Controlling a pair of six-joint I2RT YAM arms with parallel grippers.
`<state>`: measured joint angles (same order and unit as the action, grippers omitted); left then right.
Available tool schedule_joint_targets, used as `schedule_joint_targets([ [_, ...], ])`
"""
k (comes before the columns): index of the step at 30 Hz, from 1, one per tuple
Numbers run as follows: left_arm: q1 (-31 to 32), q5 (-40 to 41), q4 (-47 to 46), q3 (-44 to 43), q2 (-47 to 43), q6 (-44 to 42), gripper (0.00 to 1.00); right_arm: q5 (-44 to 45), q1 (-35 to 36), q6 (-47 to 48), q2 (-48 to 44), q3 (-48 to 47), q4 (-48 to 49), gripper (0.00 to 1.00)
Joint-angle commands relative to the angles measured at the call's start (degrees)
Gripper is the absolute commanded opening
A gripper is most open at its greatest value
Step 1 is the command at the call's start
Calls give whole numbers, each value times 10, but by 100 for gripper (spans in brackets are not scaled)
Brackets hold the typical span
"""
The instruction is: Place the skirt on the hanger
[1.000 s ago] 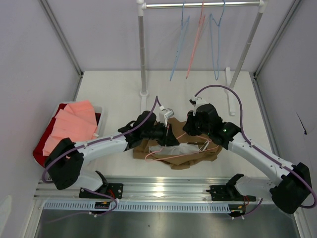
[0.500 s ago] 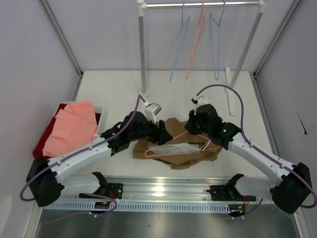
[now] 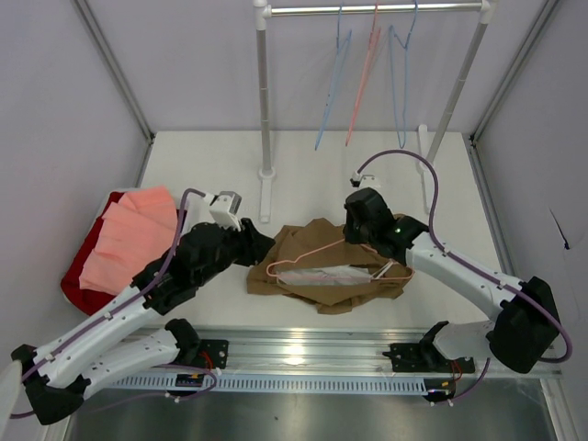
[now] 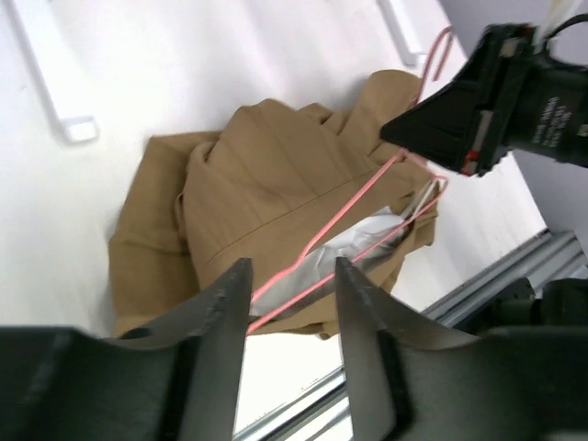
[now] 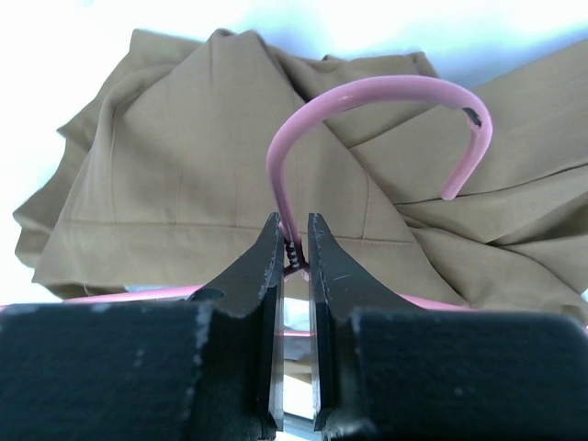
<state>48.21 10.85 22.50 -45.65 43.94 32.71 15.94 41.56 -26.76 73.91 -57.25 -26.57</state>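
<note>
Right gripper (image 5: 294,243), jaws clamped on hanger (image 5: 386,84) neck, hanger atop crumpled skirt (image 5: 165,165), left gripper (image 4: 290,276), jaws apart, empty, just beside skirt

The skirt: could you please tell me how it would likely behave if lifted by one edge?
The skirt lies crumpled in soft folds, so it would probably droop, not hold shape. It looks thin, hence likely light. The hanger, pinched by the right fingers, lies across it and might drag along.
</note>
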Motion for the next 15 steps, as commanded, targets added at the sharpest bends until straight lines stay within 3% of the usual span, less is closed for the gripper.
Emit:
schedule_joint_targets([
  [1, 2, 37, 46, 19, 2, 38, 43, 67, 5, -29, 15, -44, -13, 0],
  [4, 6, 15, 34, 45, 3, 55, 31, 89, 7, -43, 33, -64, -24, 0],
  [15, 64, 8, -39, 107, 31, 93, 17, 119, 16, -65, 69, -97, -37, 0],
])
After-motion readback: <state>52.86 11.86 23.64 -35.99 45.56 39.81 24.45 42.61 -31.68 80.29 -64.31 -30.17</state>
